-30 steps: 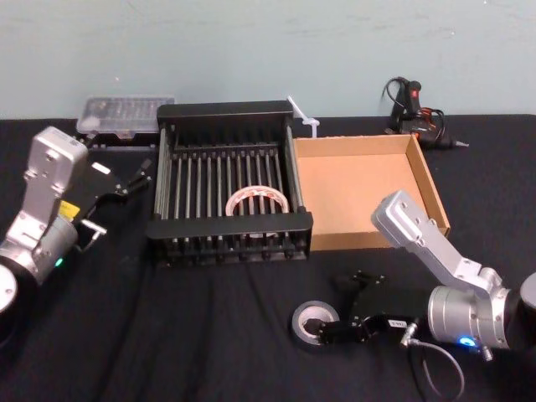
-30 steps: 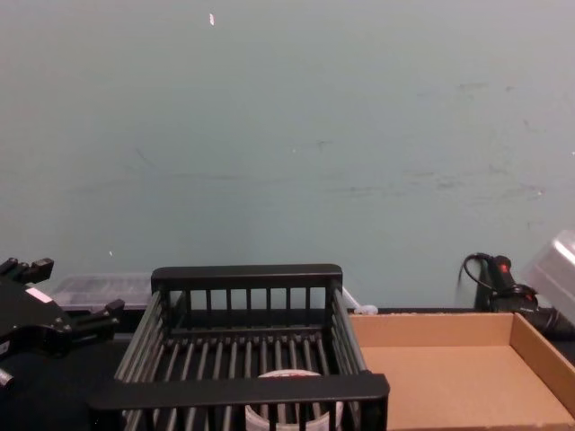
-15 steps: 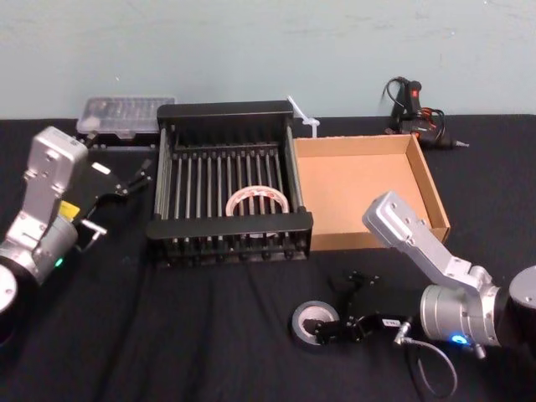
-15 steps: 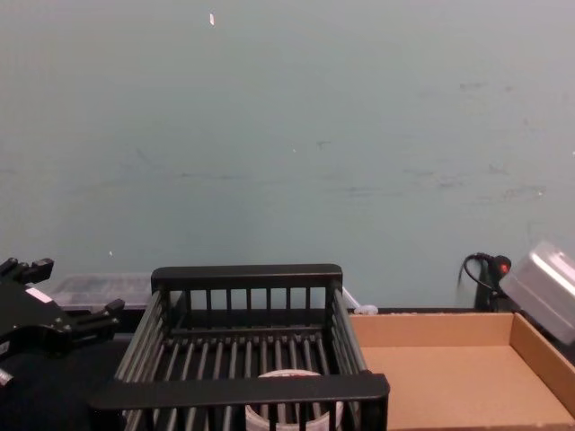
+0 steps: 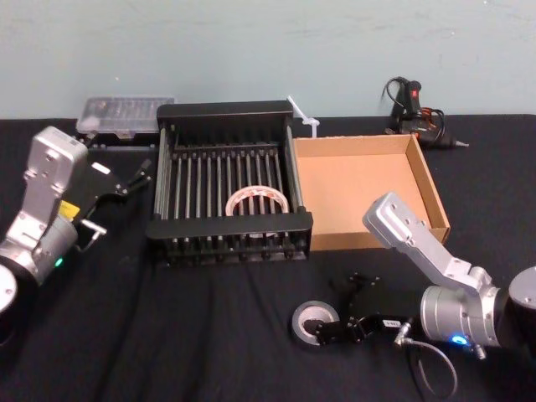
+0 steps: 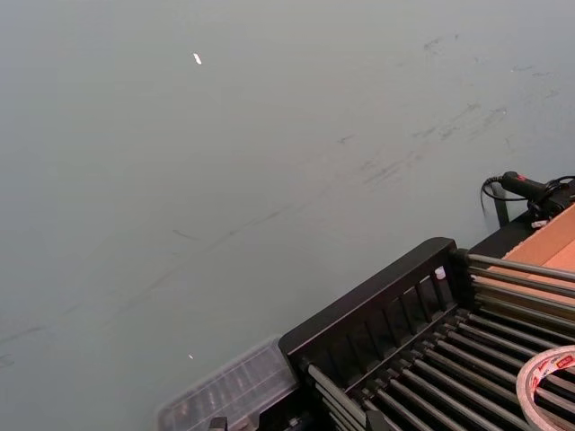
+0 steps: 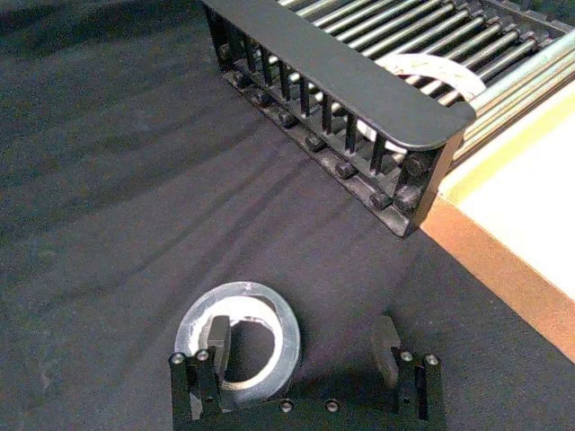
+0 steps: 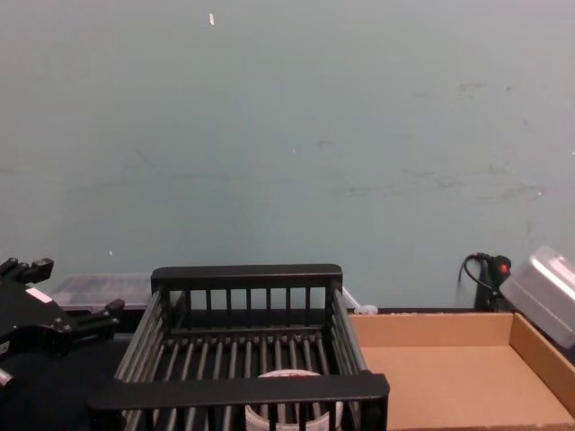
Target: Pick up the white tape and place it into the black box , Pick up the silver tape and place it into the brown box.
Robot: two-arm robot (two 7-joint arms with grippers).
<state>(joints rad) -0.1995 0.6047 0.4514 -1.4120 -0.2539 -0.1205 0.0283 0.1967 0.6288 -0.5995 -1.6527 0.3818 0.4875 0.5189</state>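
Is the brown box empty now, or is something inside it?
Empty: the brown box shows only bare cardboard floor; the silver tape lies outside, on the black cloth.

It looks like a workshop or lab bench: a black-clothed table (image 5: 209,335) against a bare, scuffed wall (image 5: 251,50), with a power drill (image 5: 408,105) and a clear parts case (image 5: 124,114) along its far edge.
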